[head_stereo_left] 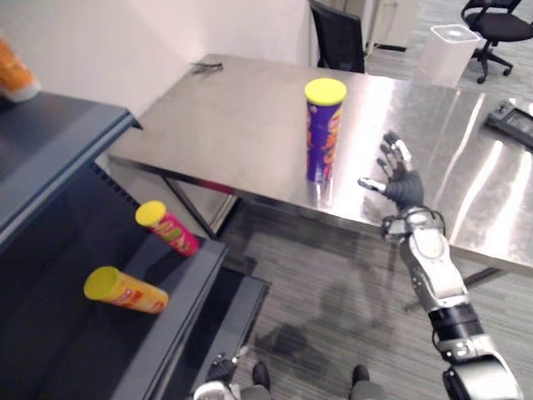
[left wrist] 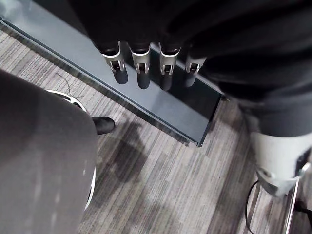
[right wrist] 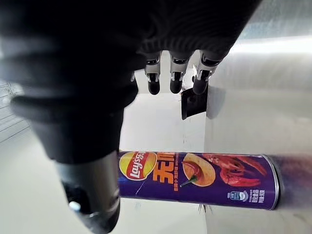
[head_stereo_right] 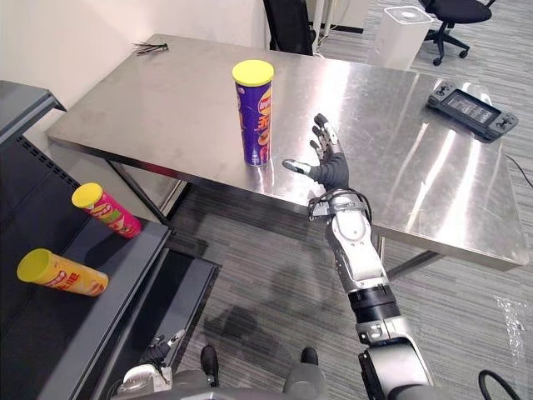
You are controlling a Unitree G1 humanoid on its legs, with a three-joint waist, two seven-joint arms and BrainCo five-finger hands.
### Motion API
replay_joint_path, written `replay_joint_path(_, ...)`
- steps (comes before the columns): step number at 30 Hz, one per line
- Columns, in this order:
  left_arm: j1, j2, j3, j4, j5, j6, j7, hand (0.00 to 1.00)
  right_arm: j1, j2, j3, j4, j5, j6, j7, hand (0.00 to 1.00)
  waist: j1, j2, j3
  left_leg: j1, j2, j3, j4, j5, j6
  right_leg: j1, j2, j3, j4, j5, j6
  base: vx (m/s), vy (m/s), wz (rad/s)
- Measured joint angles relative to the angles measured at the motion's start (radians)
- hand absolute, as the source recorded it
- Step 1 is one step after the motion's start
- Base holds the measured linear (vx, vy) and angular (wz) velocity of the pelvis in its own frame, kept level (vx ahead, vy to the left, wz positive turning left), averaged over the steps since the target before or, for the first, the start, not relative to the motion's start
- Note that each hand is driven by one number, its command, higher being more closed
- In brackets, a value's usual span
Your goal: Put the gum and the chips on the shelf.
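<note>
My left hand low, fingers straight and loose above the shelf edge, purple chips can upright on the table, long axis vertical, yellow lid up, just left of my right hand and its spread fingers, untouched

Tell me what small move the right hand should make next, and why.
Probably ease the right hand leftward to the purple chips can and close round it. The can stands upright on the steel table, untouched; the hand hangs open beside it, apart. A yellow tube and a red tube already stand on the shelf.
</note>
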Motion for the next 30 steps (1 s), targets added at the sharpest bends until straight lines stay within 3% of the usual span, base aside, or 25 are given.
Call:
replay_joint_path(8, 0.001, -0.001, 0.000, -0.018, -0.009, 0.008, 0.005, 0.00, -0.161, 0.001, 0.069, 0.103, 0.006, 0.020, -0.004, 0.00, 0.016, -0.003, 0.003, 0.001, 0.001, -0.031, -0.042, 0.029, -0.001, 0.012, 0.003, -0.038, -0.015, -0.003, 0.000, 0.01, -0.007, 0.14)
replay_joint_path(30, 0.007, 0.002, -0.017, -0.042, -0.047, 0.018, 0.006, 0.00, -0.312, 0.014, 0.018, 0.401, 0.032, 0.071, -0.084, 0.00, 0.041, -0.004, 0.004, -0.012, -0.001, -0.056, -0.043, 0.029, -0.002, 0.063, 0.009, -0.076, -0.108, 0.030, 0.002, 0.01, -0.002, 0.03)
